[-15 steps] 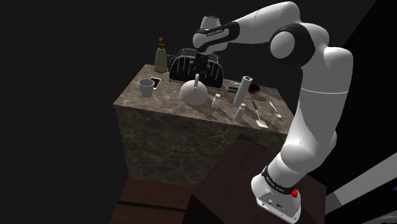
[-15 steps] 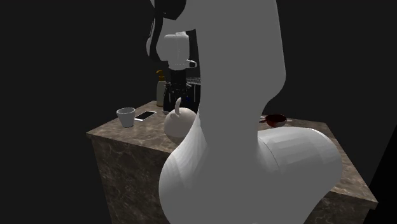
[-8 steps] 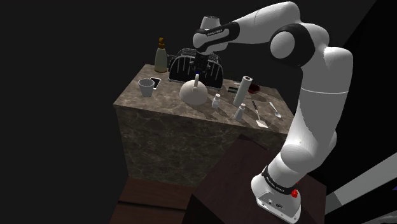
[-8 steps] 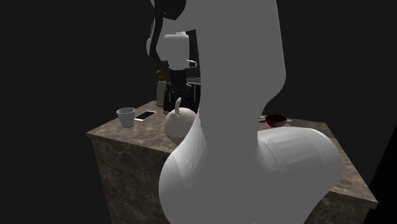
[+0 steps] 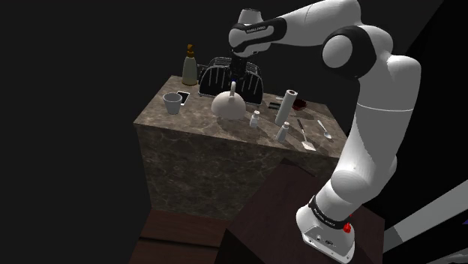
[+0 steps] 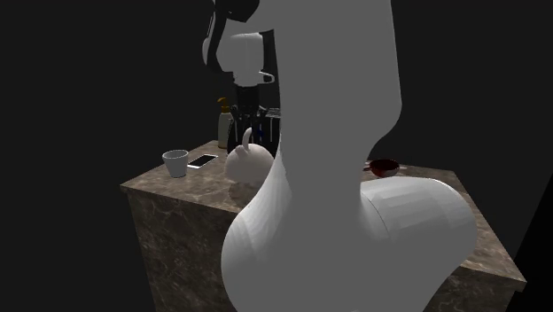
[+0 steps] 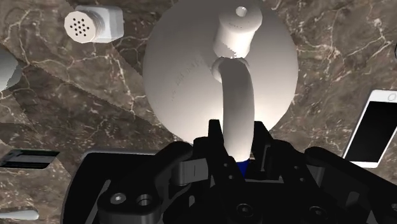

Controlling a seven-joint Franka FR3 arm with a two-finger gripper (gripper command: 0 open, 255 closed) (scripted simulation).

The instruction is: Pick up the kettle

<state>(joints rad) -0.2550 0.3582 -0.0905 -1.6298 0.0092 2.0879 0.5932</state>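
Note:
The kettle (image 5: 227,105) is plain white and round, with a short spout and an arched handle over its top. It hangs a little above the marble counter (image 5: 187,139), near the middle of the top. My black gripper (image 5: 234,84) comes straight down from above and is shut on the top of the handle. In the wrist view the two fingers clasp the handle (image 7: 236,108) between them, with the kettle's body (image 7: 184,70) below my gripper (image 7: 235,139). From the second exterior view the kettle (image 6: 248,164) hangs under the gripper (image 6: 249,126), partly behind the arm.
A black toaster (image 5: 251,84) stands right behind the kettle, with a bottle (image 5: 190,66) beside it. A white mug (image 5: 174,101) and a phone (image 5: 184,95) lie toward the shoulder view's left. An upright roll (image 5: 285,107), two shakers (image 5: 256,119) and utensils (image 5: 306,135) lie to the right.
The gripper has risen with the kettle in it; the kettle has come up off the counter. Nothing else has moved.

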